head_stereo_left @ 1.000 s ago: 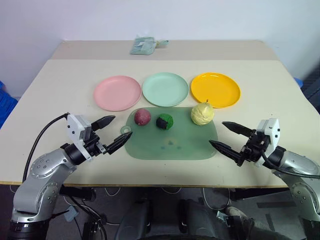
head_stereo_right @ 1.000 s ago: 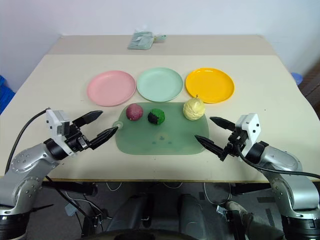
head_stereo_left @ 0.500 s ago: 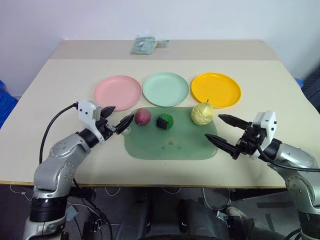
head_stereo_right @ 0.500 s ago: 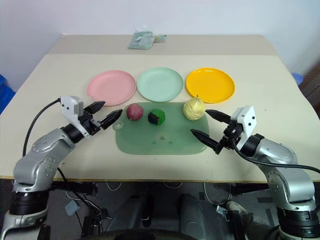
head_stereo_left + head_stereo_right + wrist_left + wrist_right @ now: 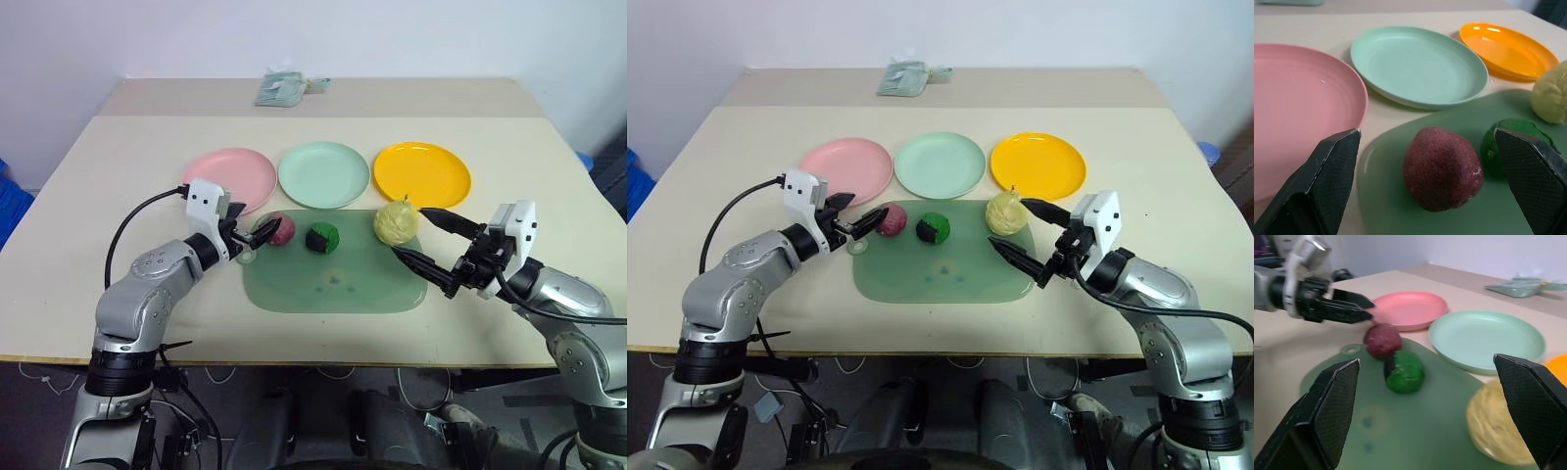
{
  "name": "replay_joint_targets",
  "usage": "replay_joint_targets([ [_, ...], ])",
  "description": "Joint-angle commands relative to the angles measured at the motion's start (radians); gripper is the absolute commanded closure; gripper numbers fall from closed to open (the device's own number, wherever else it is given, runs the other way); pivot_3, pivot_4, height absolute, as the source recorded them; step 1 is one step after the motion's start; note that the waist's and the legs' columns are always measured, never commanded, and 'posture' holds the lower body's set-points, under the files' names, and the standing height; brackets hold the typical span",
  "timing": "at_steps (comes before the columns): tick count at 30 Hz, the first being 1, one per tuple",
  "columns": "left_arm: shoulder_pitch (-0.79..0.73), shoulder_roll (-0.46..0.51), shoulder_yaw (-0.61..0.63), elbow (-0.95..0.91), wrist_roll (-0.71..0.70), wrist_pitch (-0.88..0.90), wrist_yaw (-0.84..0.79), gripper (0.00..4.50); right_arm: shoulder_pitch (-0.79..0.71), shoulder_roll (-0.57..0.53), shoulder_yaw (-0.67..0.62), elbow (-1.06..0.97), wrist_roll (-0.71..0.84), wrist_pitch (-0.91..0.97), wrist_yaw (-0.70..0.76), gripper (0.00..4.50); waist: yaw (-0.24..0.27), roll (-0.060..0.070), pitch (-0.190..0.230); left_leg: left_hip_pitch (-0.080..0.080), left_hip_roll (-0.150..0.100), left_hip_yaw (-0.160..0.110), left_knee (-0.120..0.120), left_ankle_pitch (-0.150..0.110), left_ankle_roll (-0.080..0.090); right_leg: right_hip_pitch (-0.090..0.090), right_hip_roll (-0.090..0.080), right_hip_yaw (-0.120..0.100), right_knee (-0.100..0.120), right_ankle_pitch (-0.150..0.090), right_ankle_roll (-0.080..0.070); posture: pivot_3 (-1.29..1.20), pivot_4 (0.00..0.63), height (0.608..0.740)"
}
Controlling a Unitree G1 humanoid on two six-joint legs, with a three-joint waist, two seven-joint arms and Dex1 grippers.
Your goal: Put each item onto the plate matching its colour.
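**Toys on the mat, both grippers wide**

Table (image 5: 118, 166) first, from my left side; my left gripper (image 5: 251, 231) has its two black fingers spread wide with nothing between them; it sits low over the left end of the green mat (image 5: 333, 284), just beside the dark red lump (image 5: 279, 228); I cannot tell if a fingertip touches the lump. Behind it lies the pink plate (image 5: 227, 178), bare; next in the row comes the mint green plate (image 5: 323, 173), then the orange-yellow plate (image 5: 422, 174), both bare too. On the mat, near its far edge, the red lump sits on the left, the dark green ball (image 5: 322, 237) in the middle, and the pale yellow fruit (image 5: 396, 222) on the right; none is on a plate. My right gripper (image 5: 427, 238) is spread wide too, holding nothing, with its fingers just beside the yellow fruit. Far back on the table lies a small greenish packet (image 5: 284, 88).
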State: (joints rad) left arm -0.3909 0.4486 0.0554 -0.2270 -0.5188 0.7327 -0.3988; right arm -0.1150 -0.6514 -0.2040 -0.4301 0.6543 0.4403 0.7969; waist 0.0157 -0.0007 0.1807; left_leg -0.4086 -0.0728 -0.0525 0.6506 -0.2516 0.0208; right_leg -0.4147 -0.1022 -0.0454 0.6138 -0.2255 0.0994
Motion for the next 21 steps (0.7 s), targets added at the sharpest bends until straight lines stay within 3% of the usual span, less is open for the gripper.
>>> replay_joint_targets([
  [1,-0.028,-0.001,-0.001,-0.004,0.016,0.011,0.001,0.00,-0.029,-0.024,-0.004,-0.022,0.030,-0.001,0.045,0.03,0.000,0.000,0.000,0.000,0.000,0.000,0.000,0.000,0.000,0.000,0.000,0.000,0.000,0.000,0.000,0.00,0.150,0.740],
  [21,-0.070,-0.051,-0.077,0.063,0.088,0.081,-0.004,0.00,-0.098,-0.015,0.046,0.019,0.017,-0.009,0.103,0.03,0.000,0.000,0.000,0.000,0.000,0.000,0.001,0.000,0.000,0.000,0.000,0.000,0.000,0.000,0.000,0.00,0.150,0.740],
])
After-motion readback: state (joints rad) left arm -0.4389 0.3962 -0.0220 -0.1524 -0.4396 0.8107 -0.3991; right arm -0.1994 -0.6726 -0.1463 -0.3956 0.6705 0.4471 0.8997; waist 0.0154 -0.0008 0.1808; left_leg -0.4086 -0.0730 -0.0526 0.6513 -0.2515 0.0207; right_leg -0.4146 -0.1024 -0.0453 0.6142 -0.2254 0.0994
